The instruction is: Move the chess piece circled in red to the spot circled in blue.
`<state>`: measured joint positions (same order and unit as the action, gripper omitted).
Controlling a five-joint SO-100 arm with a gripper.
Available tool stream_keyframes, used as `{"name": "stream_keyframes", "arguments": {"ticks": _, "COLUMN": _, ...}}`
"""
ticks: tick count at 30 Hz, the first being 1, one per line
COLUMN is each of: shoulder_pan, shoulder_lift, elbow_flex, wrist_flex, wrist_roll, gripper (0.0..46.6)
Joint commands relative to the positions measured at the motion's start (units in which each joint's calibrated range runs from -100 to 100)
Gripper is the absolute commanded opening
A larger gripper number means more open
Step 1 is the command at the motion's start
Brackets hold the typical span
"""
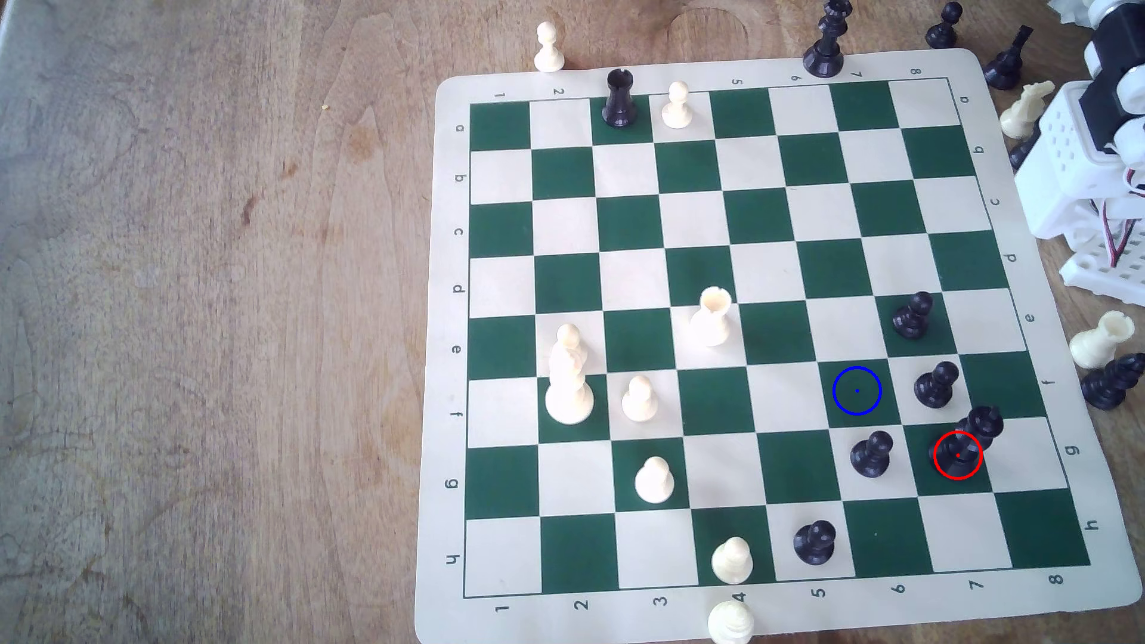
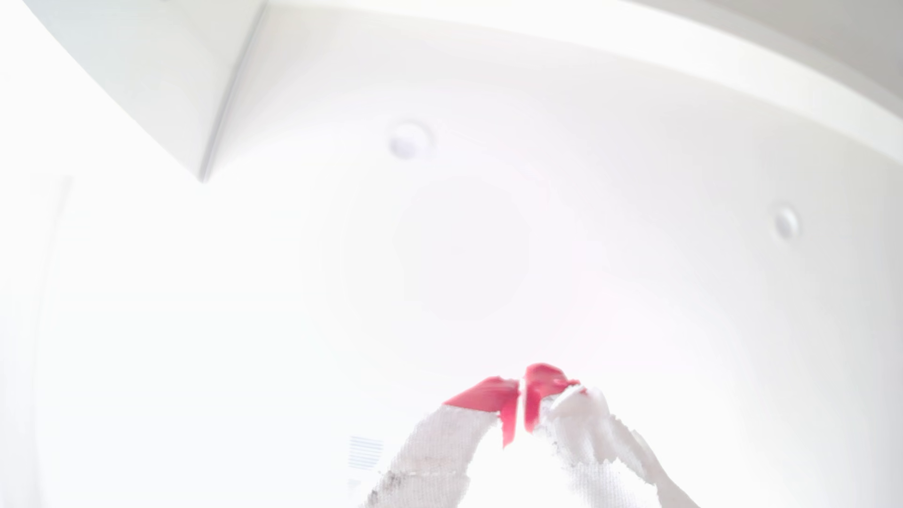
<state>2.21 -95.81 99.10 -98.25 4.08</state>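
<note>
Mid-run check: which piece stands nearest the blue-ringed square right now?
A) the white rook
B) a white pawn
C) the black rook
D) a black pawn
D: the spot is bare, with a black pawn one square toward the exterior view's right.

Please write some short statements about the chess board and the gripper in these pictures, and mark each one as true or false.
1. The black chess piece stands on the red-ringed green square. True.
2. The blue-ringed spot already holds a pawn. False: that green square is bare.
3. The gripper shows red fingertips nearly meeting, with nothing between them. True.
4. A black pawn stands on the square beside the red-ringed one, toward the exterior view's left. True.
5. The black rook stands at the board's near edge. False: it stands in the far row.
6. The white rook lies on its side. False: it is upright.
</note>
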Motion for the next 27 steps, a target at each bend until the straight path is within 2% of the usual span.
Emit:
{"name": "stream_keyframes", "arguments": {"ticks": 1, "shoulder_pan": -0.37, "shoulder_lift": 0.06, "elbow_flex": 0.81, "wrist_flex": -1.51, "wrist_roll": 0.15, "gripper": 0.2}}
{"name": "stream_keyframes", "arguments": {"ticks": 23, "shoulder_pan": -0.37, "shoulder_lift": 0.06, "elbow_flex": 0.81, "wrist_flex": -1.18, "wrist_roll": 0.05, "gripper": 0.2}}
{"name": "stream_keyframes", "arguments": {"ticks": 24, "shoulder_pan": -0.45, "shoulder_lift": 0.06, "elbow_flex": 0.81, "wrist_flex": 0.54, "wrist_roll": -0.93, "gripper": 0.2}}
{"name": "stream_keyframes", "arguments": {"ticks": 27, "shoulder_pan": -0.45, "shoulder_lift": -0.03, "elbow_flex": 0.81, "wrist_flex": 17.66, "wrist_roll": -0.59, "gripper": 0.2}}
